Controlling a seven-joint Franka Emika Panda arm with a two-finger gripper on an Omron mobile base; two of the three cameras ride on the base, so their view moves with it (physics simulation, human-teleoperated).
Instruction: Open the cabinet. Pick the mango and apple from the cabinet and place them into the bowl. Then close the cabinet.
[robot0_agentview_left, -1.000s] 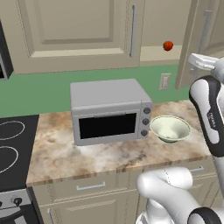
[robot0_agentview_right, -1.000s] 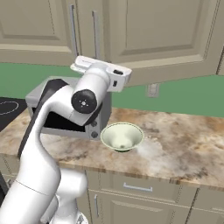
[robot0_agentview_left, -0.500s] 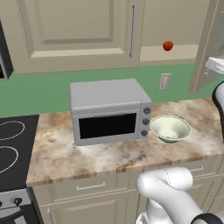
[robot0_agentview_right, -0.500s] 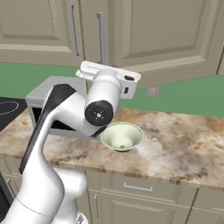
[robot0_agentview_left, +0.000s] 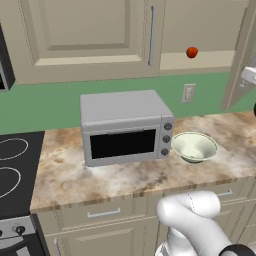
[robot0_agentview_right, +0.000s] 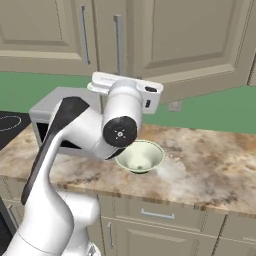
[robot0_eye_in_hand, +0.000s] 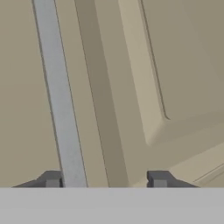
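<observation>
The cabinet (robot0_agentview_left: 90, 30) has its left door closed and its right door (robot0_agentview_right: 195, 40) swung out. On the shelf inside sits the small red apple (robot0_agentview_left: 191, 52). The mango is hidden. The cream-white bowl (robot0_agentview_left: 195, 146) rests on the counter right of the microwave and also appears below my arm as the bowl (robot0_agentview_right: 141, 156). In the hand view my gripper (robot0_eye_in_hand: 105, 180) is open close to the door panel (robot0_eye_in_hand: 183, 65). The silver bar handle (robot0_eye_in_hand: 59, 96) runs down between the fingertips, close to the left one (robot0_eye_in_hand: 51, 179). Nothing is held.
A grey microwave (robot0_agentview_left: 125, 127) stands mid-counter with a stove top (robot0_agentview_left: 10, 165) at the left. A wall outlet (robot0_agentview_left: 188, 92) sits on the green backsplash. The marble counter (robot0_agentview_right: 210, 165) extends right of the bowl. My arm (robot0_agentview_right: 120, 130) blocks much of the right base view.
The jaws have spread apart off the handle. The arm has swung right, nearly leaving the left base view, and the right door stands wider open.
</observation>
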